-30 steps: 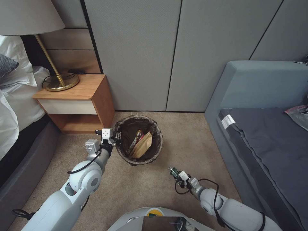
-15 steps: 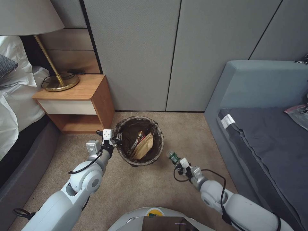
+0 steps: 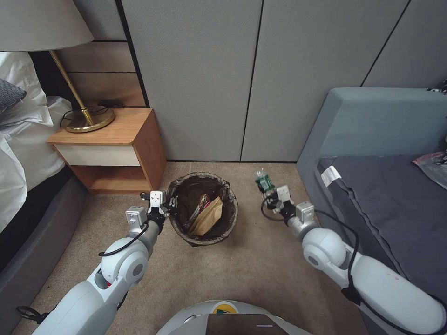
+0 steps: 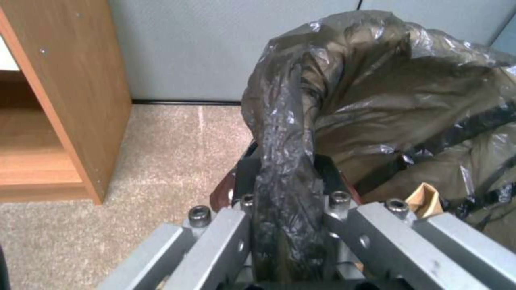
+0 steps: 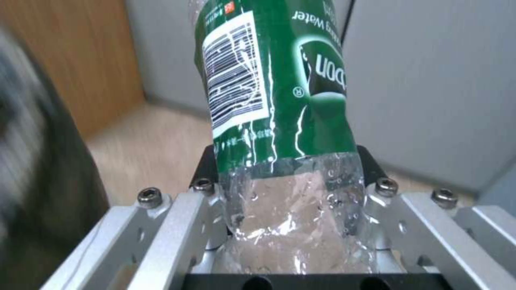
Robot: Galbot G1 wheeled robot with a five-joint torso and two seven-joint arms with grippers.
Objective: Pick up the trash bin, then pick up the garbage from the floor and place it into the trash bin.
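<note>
Robot base: its rounded white top sits at the bottom centre of the head view, the nearest thing in frame.
Left arm: rises from the lower left of the head view toward the centre.
Left gripper: at the left edge of the trash bin, just left of frame centre; its fingers are clamped narrowly on the bag-covered rim, with the dark plastic bunched between them in the left wrist view.
Right arm: enters from the lower right of the head view and reaches up toward the centre right.
Right gripper: raised right of the bin, apart from its rim; its fingers are closed on the clear lower part of the bottle.
Bottle: small clear plastic bottle with a green label, tilted, sticking up and leftward out of the right gripper; in the right wrist view a white barcode panel shows on the label.
Trash bin: round, lined with a dark brown-black bag folded over the rim, at the centre of the head view on the carpet area; whether it is touching the floor I cannot tell.
Bin contents: a brown paper bag leans inside with a red-and-yellow wrapper just beside it.
Carpet: beige, across the middle and lower frame.
Nightstand: wooden, left of centre, behind the left gripper.
Lamp: brass base on the nightstand, shade at the upper left corner.
Sofa: grey-blue, along the right side.
Wall panels: grey, across the top.
</note>
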